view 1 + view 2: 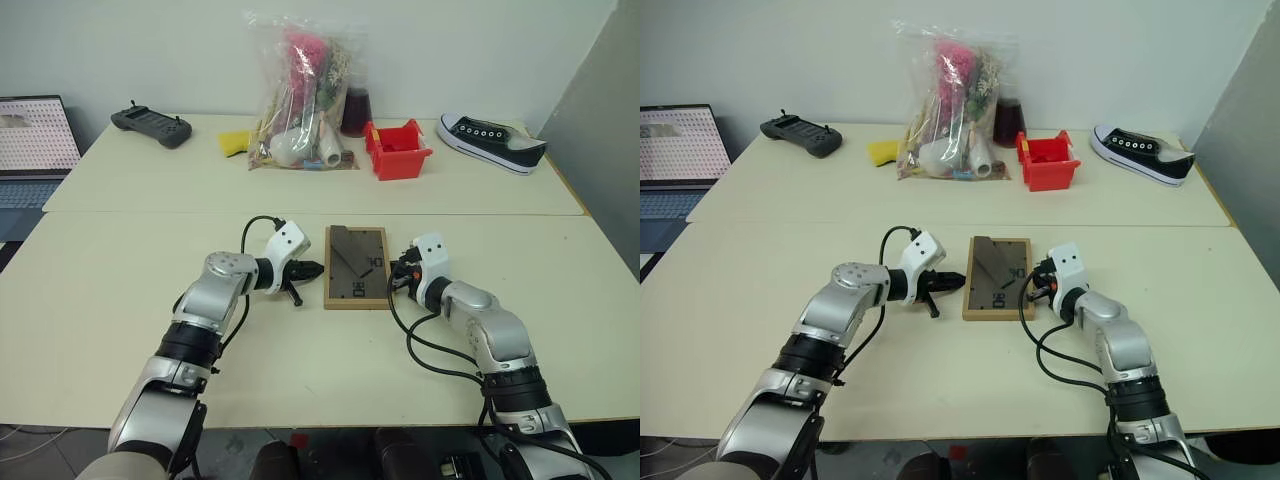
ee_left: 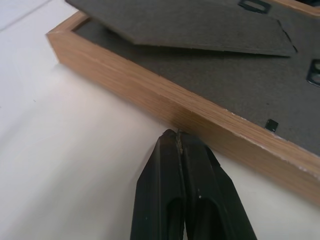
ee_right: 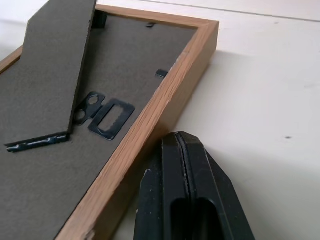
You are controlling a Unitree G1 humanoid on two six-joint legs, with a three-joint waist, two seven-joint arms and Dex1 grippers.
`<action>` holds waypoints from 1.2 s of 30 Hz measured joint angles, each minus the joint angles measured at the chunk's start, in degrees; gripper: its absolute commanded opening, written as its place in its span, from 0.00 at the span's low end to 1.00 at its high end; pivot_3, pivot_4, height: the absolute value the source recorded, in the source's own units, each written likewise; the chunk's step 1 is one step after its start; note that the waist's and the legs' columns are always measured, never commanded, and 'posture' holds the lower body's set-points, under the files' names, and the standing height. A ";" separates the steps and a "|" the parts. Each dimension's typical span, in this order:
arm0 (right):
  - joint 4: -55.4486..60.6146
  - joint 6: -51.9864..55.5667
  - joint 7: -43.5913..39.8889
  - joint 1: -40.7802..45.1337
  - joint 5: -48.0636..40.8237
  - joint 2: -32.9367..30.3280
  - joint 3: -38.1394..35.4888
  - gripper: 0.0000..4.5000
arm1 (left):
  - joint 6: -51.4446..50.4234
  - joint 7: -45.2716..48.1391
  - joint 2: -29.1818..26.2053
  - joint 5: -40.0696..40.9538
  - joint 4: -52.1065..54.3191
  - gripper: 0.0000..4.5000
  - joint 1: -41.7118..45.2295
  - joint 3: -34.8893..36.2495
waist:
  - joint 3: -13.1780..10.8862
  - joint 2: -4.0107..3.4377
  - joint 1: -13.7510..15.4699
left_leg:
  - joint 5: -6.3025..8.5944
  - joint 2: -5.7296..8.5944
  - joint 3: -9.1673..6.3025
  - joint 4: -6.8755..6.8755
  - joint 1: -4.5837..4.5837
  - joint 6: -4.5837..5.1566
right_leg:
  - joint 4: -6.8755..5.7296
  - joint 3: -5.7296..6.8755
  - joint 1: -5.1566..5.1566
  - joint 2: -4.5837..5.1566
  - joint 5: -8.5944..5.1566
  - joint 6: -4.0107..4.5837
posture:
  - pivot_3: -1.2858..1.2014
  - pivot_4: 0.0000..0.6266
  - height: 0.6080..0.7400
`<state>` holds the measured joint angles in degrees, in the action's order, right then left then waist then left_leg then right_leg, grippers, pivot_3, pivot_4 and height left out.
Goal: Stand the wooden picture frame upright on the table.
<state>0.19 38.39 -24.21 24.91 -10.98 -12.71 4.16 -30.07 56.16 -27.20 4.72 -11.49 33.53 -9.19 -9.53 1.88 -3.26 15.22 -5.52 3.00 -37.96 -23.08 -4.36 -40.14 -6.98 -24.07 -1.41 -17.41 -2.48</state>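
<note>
Pinching wooden picture frame [image 1: 356, 267] lying backing-up betw my closed left gripper [image 1: 314, 268] at 9 o'clock & closed right gripper [image 1: 400, 281] at 3; uneven squeeze could skid it across table [image 1: 120, 300], stand flap [image 1: 349, 254] unused.

A light tan wooden picture frame [image 1: 356, 267] with a dark grey-brown backing panel and small black metal fittings lies on the pale cream, matte desk [image 1: 120, 300]. The left tool [image 1: 312, 268] and right tool [image 1: 397, 279] have black fingers, on arms of silver-grey and white with black cables. At the far side sit a bright red plastic bin [image 1: 398, 150], a black canvas shoe [image 1: 492, 142] with white sole and white laces, a dark grey handheld controller [image 1: 151, 125], a yellow item [image 1: 235, 142], and a clear plastic bag [image 1: 303, 95] showing pink, white and straw-coloured contents. A laptop screen [image 1: 37, 133] shows a pale grid of small reddish dots.
</note>
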 measured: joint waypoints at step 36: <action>-5.46 -10.31 -20.74 3.22 2.87 -12.45 9.49 0.00 | -61.80 -29.89 5.29 62.40 17.90 0.99 -21.76 34.58 | 0.09 0.04 0.14 | 0.07 0.03 -0.36 -0.03 0.23 0.12 | 0.10 0.23 0.39 0.08 -0.01 0.01 | 0.52 0.24 1.00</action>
<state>-5.27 28.08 -44.95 28.13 -8.10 -25.16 13.65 -91.87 26.27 -21.91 67.12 6.42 11.77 25.38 -9.44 1.92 -3.12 15.29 -5.49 2.64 -37.99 -22.85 -4.23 -40.04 -6.76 -23.68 -1.33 -17.43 -2.48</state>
